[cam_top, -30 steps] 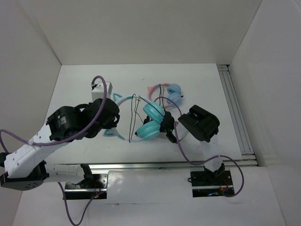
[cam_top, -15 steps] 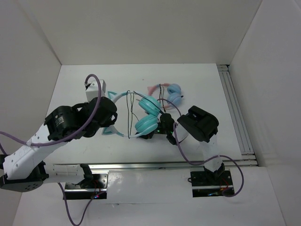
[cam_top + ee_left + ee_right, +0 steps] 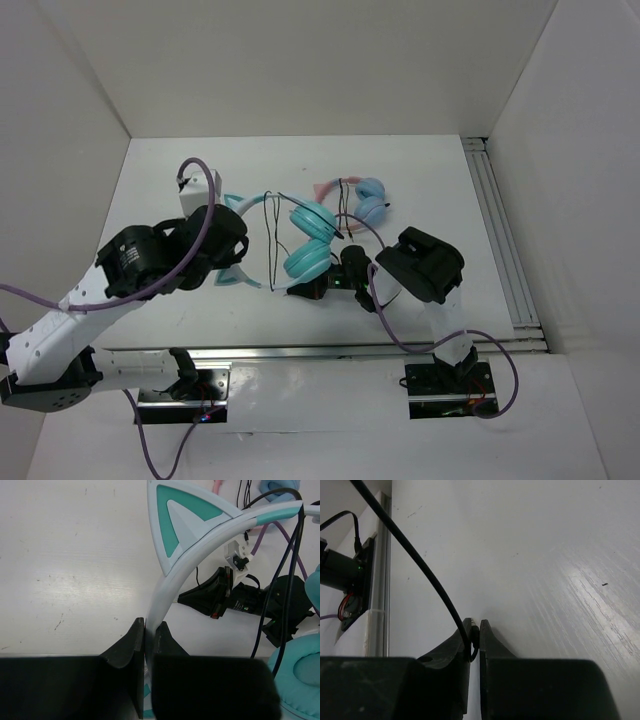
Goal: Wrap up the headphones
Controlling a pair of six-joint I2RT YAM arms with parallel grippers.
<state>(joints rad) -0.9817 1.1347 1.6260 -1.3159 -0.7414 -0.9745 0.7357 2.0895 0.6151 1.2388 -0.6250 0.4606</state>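
Note:
The headphones are held up above the table, with teal ear cups (image 3: 312,240) stacked and a pale headband (image 3: 200,537) bearing a teal cat ear (image 3: 182,507). My left gripper (image 3: 149,630) is shut on the headband near its middle; in the top view it (image 3: 232,262) is left of the cups. The thin black cord (image 3: 272,240) loops across the headband. My right gripper (image 3: 476,630) is shut on the cord (image 3: 410,550), low over the table just in front of the cups (image 3: 308,290). The cord also hangs at the right of the left wrist view (image 3: 287,570).
A second pair with a pink band and light blue cups (image 3: 370,195) lies just behind the teal cups. An aluminium rail (image 3: 500,240) runs along the table's right side. White walls enclose the table on three sides.
My left gripper has carried the headband left and away from me, and the teal cups followed. My right gripper has just closed on the cord, in front of the cups.

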